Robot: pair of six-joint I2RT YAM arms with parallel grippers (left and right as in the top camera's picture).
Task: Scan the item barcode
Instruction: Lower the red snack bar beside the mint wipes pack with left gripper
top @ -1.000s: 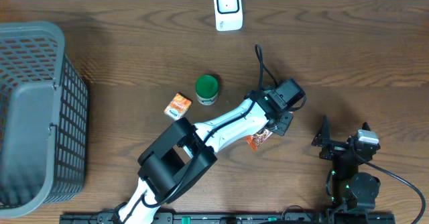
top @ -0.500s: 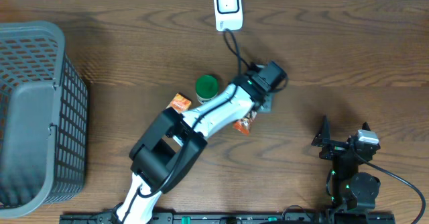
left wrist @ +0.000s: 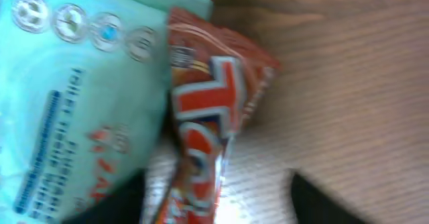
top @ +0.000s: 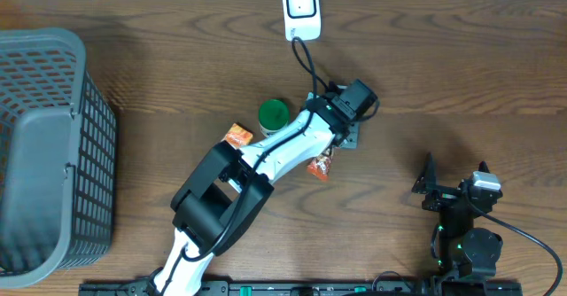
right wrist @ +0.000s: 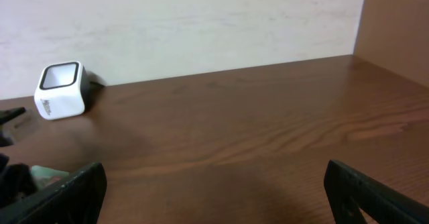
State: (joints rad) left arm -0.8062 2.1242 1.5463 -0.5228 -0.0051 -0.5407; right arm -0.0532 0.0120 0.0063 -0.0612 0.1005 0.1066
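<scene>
- Now, overhead: the left arm reaches across the table (top: 461,74) toward the scanner (top: 301,11) at the far edge. The left gripper (top: 344,144) sits well apart from the scanner's window.
- The orange packet (top: 321,165) lies just under that gripper, near the jar (top: 274,116) and a small box (top: 236,136). Judgement: it sits on this side so its barcode can be turned to the scanner, and it is not presented yet.
- The basket (top: 44,154) stands at the left edge, clear of the work.
- The right gripper (top: 456,166) rests near the front edge, probably parked to leave the left arm room.
- Left wrist, blurred: the packet fills the centre beside a mint pack (left wrist: 67,96), with wood beneath.
- The dark fingers (left wrist: 318,200) stand spread at the bottom corners. The packet runs down between them, closer to the left one, and is not pinched by both. Judged loose.
- No barcode shows on this face.
- Right wrist: the fingers are spread wide with nothing between them. The scanner sits far left by the wall.
</scene>
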